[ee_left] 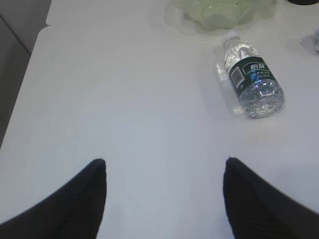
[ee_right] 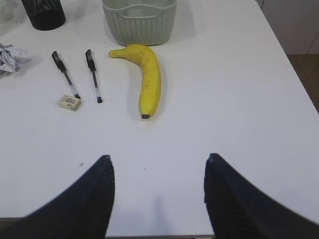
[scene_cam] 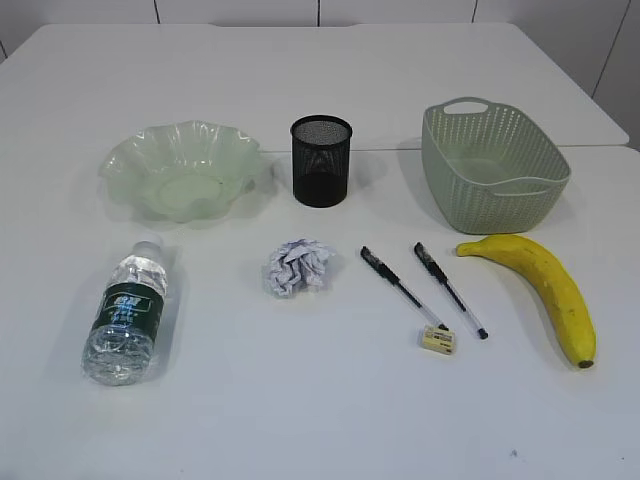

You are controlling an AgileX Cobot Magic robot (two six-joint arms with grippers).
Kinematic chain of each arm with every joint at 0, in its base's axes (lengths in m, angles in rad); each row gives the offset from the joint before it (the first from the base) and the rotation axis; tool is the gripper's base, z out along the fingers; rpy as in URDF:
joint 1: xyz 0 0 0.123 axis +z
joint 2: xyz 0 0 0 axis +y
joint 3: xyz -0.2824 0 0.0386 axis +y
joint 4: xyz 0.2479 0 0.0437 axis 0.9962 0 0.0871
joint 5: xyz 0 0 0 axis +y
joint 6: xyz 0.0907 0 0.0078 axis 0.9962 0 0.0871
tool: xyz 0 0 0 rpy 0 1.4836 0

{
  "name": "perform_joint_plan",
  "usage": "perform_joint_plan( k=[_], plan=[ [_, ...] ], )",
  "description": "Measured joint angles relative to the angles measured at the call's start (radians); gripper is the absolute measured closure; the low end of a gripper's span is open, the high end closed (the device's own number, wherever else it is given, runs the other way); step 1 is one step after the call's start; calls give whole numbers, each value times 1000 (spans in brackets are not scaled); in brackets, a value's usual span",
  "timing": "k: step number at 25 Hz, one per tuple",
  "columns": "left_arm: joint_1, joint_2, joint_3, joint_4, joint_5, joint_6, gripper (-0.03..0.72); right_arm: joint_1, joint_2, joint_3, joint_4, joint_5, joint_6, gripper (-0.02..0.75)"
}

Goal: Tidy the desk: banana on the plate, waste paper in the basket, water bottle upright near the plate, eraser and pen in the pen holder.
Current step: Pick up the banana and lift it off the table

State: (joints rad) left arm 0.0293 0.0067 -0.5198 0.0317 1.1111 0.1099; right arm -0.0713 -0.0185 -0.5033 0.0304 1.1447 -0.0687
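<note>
A yellow banana (scene_cam: 548, 291) (ee_right: 147, 77) lies at the right, in front of the pale green basket (scene_cam: 493, 160) (ee_right: 139, 21). The frilled green plate (scene_cam: 180, 168) (ee_left: 222, 11) sits back left, with the water bottle (scene_cam: 128, 310) (ee_left: 251, 80) lying on its side before it. Crumpled waste paper (scene_cam: 297, 267) (ee_right: 11, 57) rests mid-table. Two black pens (scene_cam: 402, 287) (scene_cam: 450, 290) and a small eraser (scene_cam: 438, 339) (ee_right: 69, 102) lie in front of the black mesh pen holder (scene_cam: 321, 160) (ee_right: 44, 13). My left gripper (ee_left: 165, 160) and right gripper (ee_right: 158, 157) both hover open and empty, and neither shows in the exterior view.
The white table (scene_cam: 330, 400) has a seam across the back. Its left edge (ee_left: 35, 45) shows in the left wrist view, and its right edge (ee_right: 294, 74) and front edge show in the right wrist view.
</note>
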Motion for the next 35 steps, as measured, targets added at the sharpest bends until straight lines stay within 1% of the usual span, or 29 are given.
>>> perform_joint_plan(
  k=[22,28,30,35],
  plan=[
    [0,0,0,-10,0,0,167,0,0,0,0,0,2,310],
    [0,0,0,-12,0,0,167,0,0,-6,0,15,74,310],
    [0,0,0,-12,0,0,167,0,32,-16,0,37,92,310],
    [0,6,0,-19,0,0,167,0,200,-81,-5,40,102,310]
  ],
)
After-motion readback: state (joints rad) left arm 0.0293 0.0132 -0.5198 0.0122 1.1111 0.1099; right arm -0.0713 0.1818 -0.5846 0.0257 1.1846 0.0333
